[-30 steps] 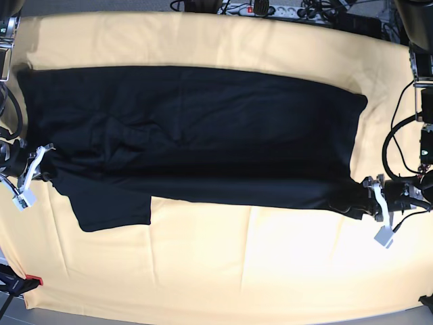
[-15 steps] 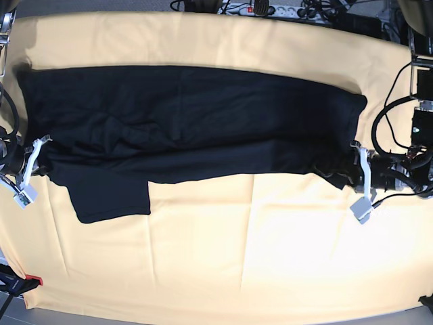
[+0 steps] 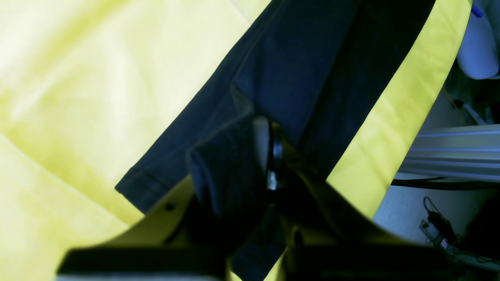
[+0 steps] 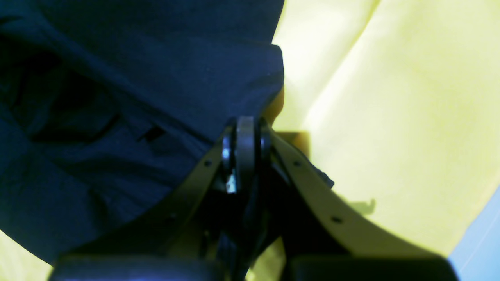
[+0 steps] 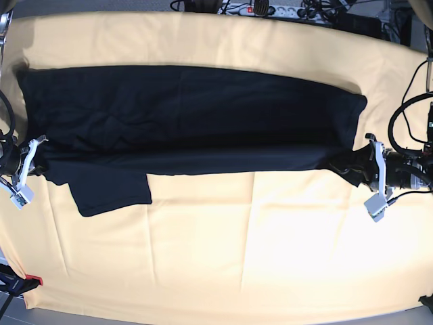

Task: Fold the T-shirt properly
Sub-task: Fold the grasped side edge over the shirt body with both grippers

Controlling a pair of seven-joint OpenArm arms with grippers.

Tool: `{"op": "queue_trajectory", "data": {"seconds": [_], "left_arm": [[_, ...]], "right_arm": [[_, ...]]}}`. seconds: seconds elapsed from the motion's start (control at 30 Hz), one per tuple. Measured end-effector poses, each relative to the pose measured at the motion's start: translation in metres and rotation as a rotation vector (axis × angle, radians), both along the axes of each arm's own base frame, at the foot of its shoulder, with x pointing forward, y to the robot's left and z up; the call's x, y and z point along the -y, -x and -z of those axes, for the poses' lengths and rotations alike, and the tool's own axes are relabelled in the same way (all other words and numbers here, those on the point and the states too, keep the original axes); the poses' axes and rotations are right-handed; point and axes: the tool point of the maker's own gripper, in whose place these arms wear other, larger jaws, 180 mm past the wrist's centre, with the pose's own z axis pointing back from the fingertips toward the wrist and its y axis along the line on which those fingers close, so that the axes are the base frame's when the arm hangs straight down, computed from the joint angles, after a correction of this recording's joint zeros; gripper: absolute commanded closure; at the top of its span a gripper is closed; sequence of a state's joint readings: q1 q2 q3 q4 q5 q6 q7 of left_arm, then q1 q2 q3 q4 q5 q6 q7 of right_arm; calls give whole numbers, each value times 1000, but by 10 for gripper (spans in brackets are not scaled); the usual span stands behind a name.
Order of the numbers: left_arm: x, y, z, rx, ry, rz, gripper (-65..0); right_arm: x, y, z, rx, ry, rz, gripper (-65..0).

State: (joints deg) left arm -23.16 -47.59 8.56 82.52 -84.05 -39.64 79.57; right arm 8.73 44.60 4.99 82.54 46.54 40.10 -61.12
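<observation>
Near T-shirt (image 5: 189,122) edge now higher, between both end effectors.

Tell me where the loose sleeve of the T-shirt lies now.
In the base view, the sleeve lies flat on the yellow cloth, lower left, near the right claw.

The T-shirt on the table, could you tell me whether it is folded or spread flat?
Partly folded: the T-shirt lies as a long doubled band, one sleeve sticking out.

T-shirt (image 5: 189,115): 1 | tools: 2, left tool (image 5: 369,169), right tool (image 5: 30,159) | yellow cloth (image 5: 237,257): 1, apparently
</observation>
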Motion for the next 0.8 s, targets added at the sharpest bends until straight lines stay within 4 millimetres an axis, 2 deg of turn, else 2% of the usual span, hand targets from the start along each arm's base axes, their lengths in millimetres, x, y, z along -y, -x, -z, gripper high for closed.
{"op": "queue_trajectory", "data": {"seconds": [0.17,0.27,0.3,0.33,0.4,0.43,0.47,0.5,0.63,0.7,0.8], "left_arm": [[0,7,8,-26,-3,1,0],[0,20,22,-73,-4,1,0],[-1,25,27,-91,-5,3,0],[-1,29,32,-106,-6,3,-60],[-1,37,39,-133,-9,3,-260],[-1,40,42,-144,-8,2,-358],[-1,42,44,-152,-7,2,-428],[-1,44,46,-157,-7,2,-465],[-3,45,47,-160,-16,0,-471],[-8,45,45,-159,-27,-3,-471],[-17,45,43,-159,-54,-12,-471]], "right_arm": [[0,3,3,-7,0,1,0],[0,15,16,-46,-2,0,-4],[-1,20,20,-57,-4,0,-72],[0,23,24,-67,-2,-1,-160],[1,26,27,-76,5,3,-342],[2,26,26,-75,6,3,-390],[2,24,24,-68,6,3,-399],[2,20,20,-56,5,3,-399],[4,1,-12,22,-39,3,-399],[-1,-11,-32,80,-109,5,-399],[-20,-21,-48,146,-228,-13,-399]]}}
